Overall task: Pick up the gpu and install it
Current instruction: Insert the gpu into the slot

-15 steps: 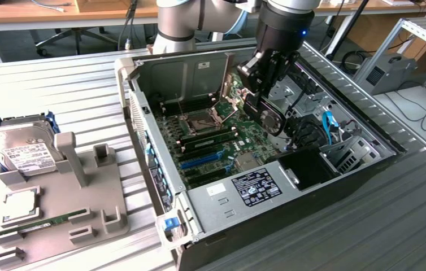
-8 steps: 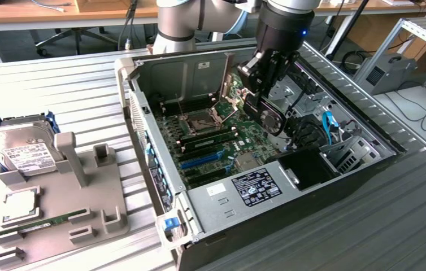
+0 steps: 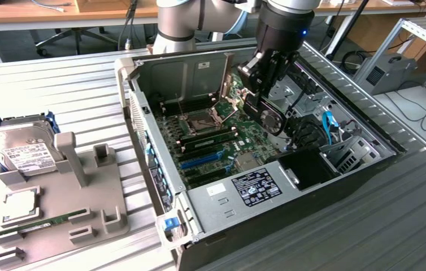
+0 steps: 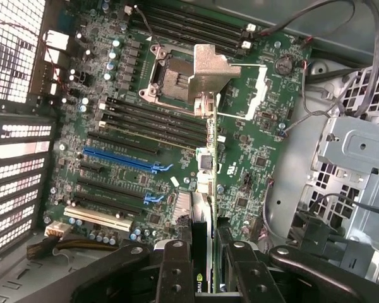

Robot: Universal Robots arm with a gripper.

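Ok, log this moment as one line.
gripper: shut on gpu | position: above motherboard, inside open case | install: not yet seated

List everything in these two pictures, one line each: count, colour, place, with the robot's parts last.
computer case: one, black and grey, open, mid-table.
motherboard: one, green, inside the case.
slots: several, mostly black, one blue, on the motherboard.
metal box: one, silver with a black label, at the case's end nearer the exterior camera.
gpu: one, black with round fan, held above the motherboard.
holder: one, grey, on the exterior view's left.
hard drive: one, silver, on the holder.
RAM stick: one, green, in a holder slot.
table: one, grey slatted metal, under everything.
arm: one, grey and black, over the case.
fingers: two, black, shut on the gpu.
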